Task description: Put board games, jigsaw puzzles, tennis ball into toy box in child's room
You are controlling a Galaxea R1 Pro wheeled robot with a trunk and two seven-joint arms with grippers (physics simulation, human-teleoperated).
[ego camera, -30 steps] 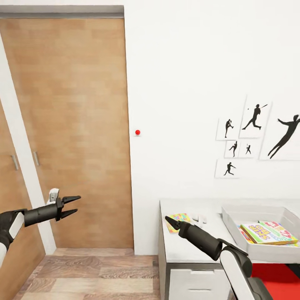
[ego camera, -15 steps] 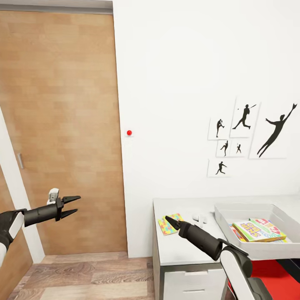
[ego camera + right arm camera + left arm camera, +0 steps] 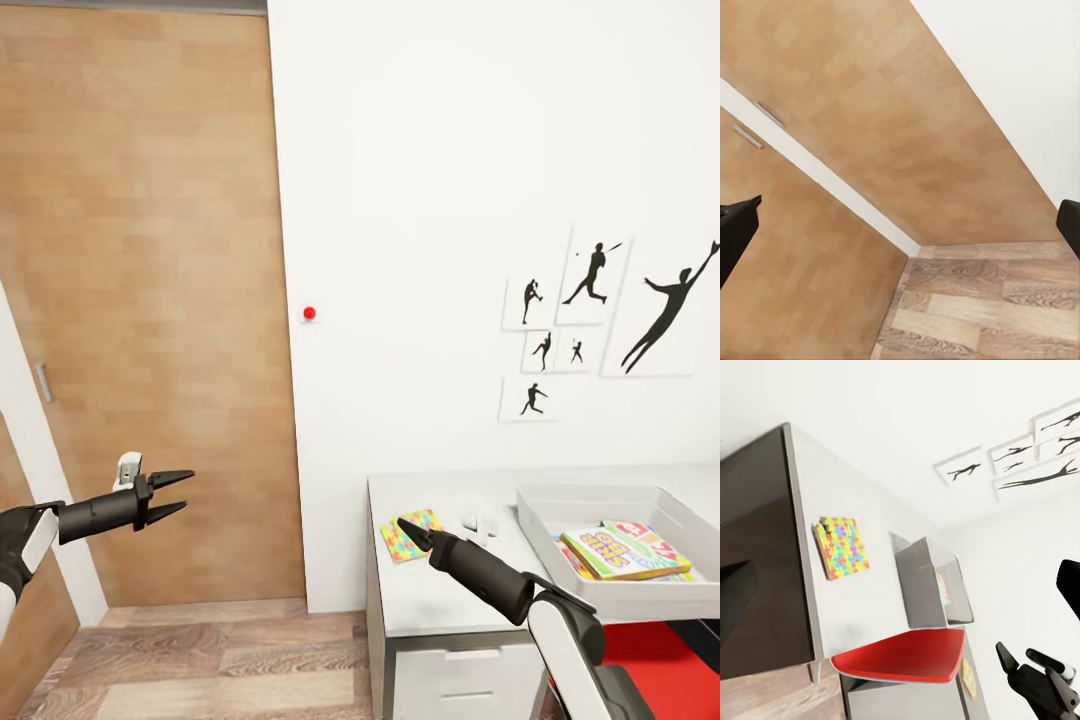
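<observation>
The robot stood facing a white wall point(image 3: 430, 150) with a wooden door point(image 3: 140, 300) on the left and the table point(image 3: 440, 590) low on the right. The left gripper point(image 3: 178, 493) hung in the air in front of the door, its two dark fingers spread and nothing between them. The right gripper point(image 3: 412, 531) reached forward over the near left part of the table; in the head view its tip read as a single dark point, so whether its fingers were apart or together could not be told there, while the right wrist view showed two dark finger edges at opposite sides of the picture with wood floor point(image 3: 990, 307) between them, which suggested they were spread and empty. A jigsaw puzzle point(image 3: 405, 535) lay flat on the table near its left edge, just behind the right gripper's tip; it also showed in the left wrist view point(image 3: 842, 546). A small white object point(image 3: 480, 522), too small to make out, sat between the puzzle and the toy box point(image 3: 545, 520). The toy box stood on the right part of the table, and a yellow-green board game point(image 3: 610, 553) lay inside it on top of other flat coloured things. Black silhouette pictures point(image 3: 590, 320) hung on the wall above the table, and a small red knob point(image 3: 310, 313) sat on the wall beside the door. A red surface point(image 3: 660, 660) showed below the table's right part.
</observation>
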